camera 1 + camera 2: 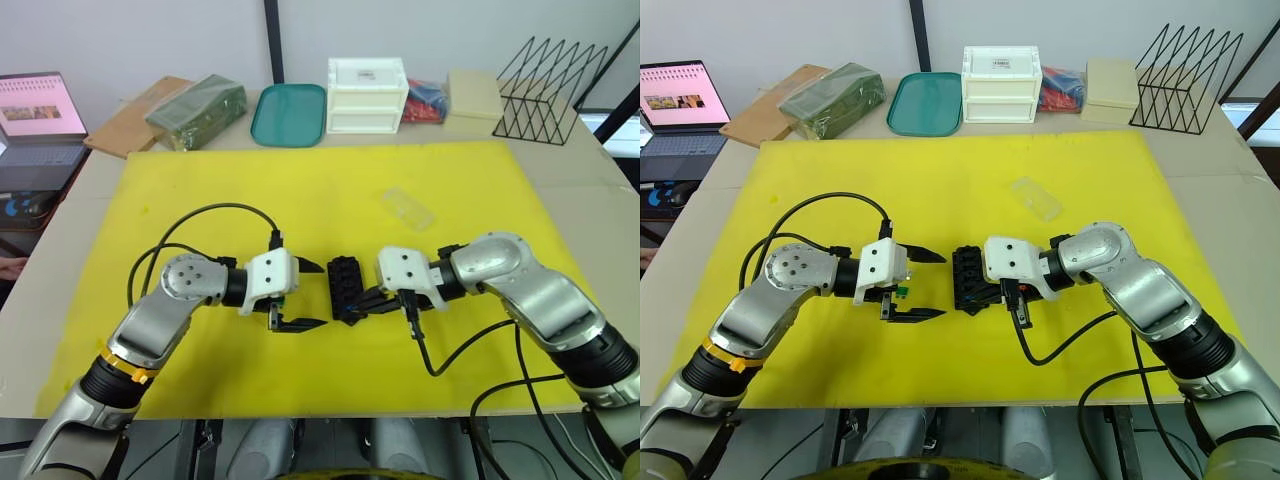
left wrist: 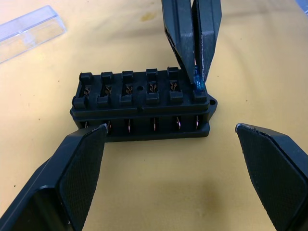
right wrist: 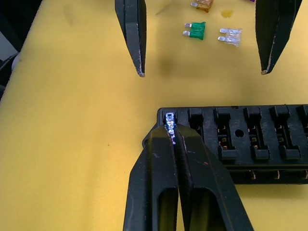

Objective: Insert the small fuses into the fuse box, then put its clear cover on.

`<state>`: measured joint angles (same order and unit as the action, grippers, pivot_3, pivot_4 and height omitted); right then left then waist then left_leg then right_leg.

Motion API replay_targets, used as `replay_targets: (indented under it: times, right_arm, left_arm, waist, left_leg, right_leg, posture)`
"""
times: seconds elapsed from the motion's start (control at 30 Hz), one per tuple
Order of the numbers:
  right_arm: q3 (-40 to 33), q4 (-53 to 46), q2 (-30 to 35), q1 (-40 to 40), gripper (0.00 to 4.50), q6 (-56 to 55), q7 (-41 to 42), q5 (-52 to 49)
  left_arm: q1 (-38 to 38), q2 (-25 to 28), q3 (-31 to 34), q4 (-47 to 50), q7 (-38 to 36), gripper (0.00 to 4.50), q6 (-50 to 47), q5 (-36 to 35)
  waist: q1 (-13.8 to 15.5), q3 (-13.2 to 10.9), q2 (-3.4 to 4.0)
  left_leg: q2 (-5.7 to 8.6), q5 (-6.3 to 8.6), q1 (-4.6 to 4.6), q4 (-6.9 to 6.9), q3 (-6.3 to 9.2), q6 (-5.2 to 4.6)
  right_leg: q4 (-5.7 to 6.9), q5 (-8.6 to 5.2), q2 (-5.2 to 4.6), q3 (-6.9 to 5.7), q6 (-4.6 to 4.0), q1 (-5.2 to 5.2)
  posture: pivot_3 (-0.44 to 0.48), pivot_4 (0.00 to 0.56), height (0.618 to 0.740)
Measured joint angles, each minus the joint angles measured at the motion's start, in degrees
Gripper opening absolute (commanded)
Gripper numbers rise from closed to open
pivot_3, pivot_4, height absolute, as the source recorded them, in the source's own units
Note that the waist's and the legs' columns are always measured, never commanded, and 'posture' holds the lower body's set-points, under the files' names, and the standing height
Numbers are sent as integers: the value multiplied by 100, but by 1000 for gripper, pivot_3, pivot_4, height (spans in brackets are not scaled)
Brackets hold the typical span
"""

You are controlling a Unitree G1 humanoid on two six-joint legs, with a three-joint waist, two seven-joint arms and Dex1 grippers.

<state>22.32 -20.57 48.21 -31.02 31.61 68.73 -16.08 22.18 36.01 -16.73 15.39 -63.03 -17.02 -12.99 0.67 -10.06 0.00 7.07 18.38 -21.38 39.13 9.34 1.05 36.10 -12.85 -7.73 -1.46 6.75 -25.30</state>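
The black fuse box (image 1: 345,285) lies mid-mat between my two grippers. My right gripper (image 3: 171,129) is shut on a blue fuse (image 2: 198,84), holding it at the box's end slot, the one nearest me. The other slots in the row look empty. My left gripper (image 1: 322,294) stands open just left of the box, its fingers (image 2: 79,163) wide apart and holding nothing. A green fuse (image 3: 195,30), a clear fuse (image 3: 230,36) and a tan fuse (image 3: 202,5) lie loose on the mat under the left gripper. The clear cover (image 1: 408,208) rests on the mat behind and to the right of the box.
Along the table's back edge stand a white drawer box (image 1: 367,95), a teal tray (image 1: 289,114), a green packet (image 1: 197,110), a cream box (image 1: 473,97) and a black wire rack (image 1: 545,90). A laptop (image 1: 40,115) sits far left. Cables trail from both wrists.
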Motion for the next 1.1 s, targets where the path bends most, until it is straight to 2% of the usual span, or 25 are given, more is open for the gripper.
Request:
replay_targets:
  times: [0.1,0.2,0.27,1.03,1.1]
  right_arm:
    - [0,13,0,-19,0,-11,32,14]
    - [0,11,-1,-55,727,7,65,13]
    - [-1,-14,0,-60,1392,48,89,11]
    - [-314,-167,-125,-276,1392,859,-28,-430]
    - [-315,-165,-163,-280,971,908,-49,-460]
  left_arm:
    - [0,0,0,0,8,4477,-1,0]
    - [0,0,0,1,12,4500,-4,0]
    - [0,-1,0,1,14,4500,-5,0]
    - [0,-16,-18,5,83,4500,-8,0]
    - [0,-16,-24,5,89,4500,-8,0]
  waist:
    - [1,0,0]
    - [1,0,0]
    - [0,0,0]
    - [0,0,0]
    - [2,0,0]
  left_leg:
    - [0,0,0,0,0,0]
    - [0,0,0,0,0,0]
    - [0,0,0,1,0,0]
    - [0,-1,-2,1,1,1]
    - [0,-1,-3,1,1,1]
  right_leg:
    - [0,0,0,0,0,0]
    - [0,0,0,0,0,1]
    - [0,0,0,0,0,1]
    - [0,1,0,0,-1,-2]
    - [0,1,0,0,-1,-1]
  posture:
    - [0,150,740]
    - [0,150,740]
    - [0,150,740]
    - [0,150,740]
    - [0,150,740]
